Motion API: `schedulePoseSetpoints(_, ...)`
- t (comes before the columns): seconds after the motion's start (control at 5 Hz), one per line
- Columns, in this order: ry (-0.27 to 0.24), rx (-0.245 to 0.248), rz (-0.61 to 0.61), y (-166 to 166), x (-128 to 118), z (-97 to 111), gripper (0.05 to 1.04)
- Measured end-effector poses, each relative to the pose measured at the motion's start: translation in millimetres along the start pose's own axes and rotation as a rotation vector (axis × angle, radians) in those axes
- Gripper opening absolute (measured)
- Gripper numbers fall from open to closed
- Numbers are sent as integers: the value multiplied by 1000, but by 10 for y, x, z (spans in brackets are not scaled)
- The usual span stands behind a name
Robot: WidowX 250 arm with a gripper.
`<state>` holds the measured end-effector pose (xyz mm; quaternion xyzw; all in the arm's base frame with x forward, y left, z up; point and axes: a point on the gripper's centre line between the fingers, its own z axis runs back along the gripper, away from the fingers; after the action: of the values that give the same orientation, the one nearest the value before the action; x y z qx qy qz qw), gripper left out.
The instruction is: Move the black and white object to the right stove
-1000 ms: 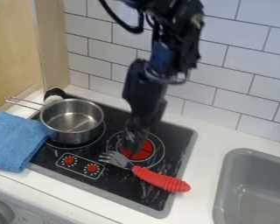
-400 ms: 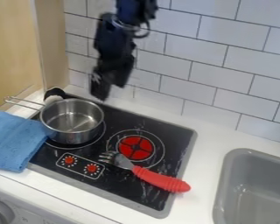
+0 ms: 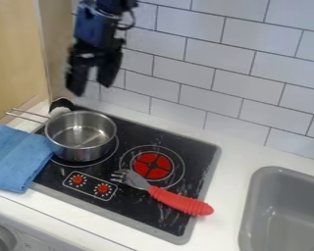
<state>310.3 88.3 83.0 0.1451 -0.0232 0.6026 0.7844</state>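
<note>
The gripper [image 3: 92, 88] hangs at the upper left, above the back left corner of the stove, its two fingers apart with nothing between them. Below it, the black and white object [image 3: 61, 107] sits behind the pot at the stove's back left corner, partly hidden by the pot. The right stove burner [image 3: 152, 165] is a red disc with black cross lines, on the black cooktop [image 3: 186, 147].
A metal pot [image 3: 81, 136] stands on the left burner, its handle pointing left. A fork with a red handle [image 3: 180, 201] lies in front of the right burner. A blue cloth [image 3: 16, 158] lies at left, a grey sink [image 3: 283, 211] at right.
From over the right burner, the gripper has moved up and left to above the black and white object. Its fingers now stand visibly apart. The objects on the stove have stayed put.
</note>
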Motion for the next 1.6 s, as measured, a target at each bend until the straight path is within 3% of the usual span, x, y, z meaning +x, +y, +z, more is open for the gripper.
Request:
schedulePoseSetpoints(0.2, -53, -1, -162, 46, 206, -36, 999)
schedulePoseSetpoints(0.6, -187, -31, -354, 19, 501, -85, 999)
schedulePoseSetpoints(0.8, -183, -20, -391, -13, 500, -181, 999)
schedulePoseSetpoints(1.2, -157, -91, -415, -148, 406, -438, 999)
schedulePoseSetpoints(1.4, -155, -87, -408, -173, 402, -532, 999)
schedulePoseSetpoints(1.6, -132, -123, -369, -170, 440, -620, 999)
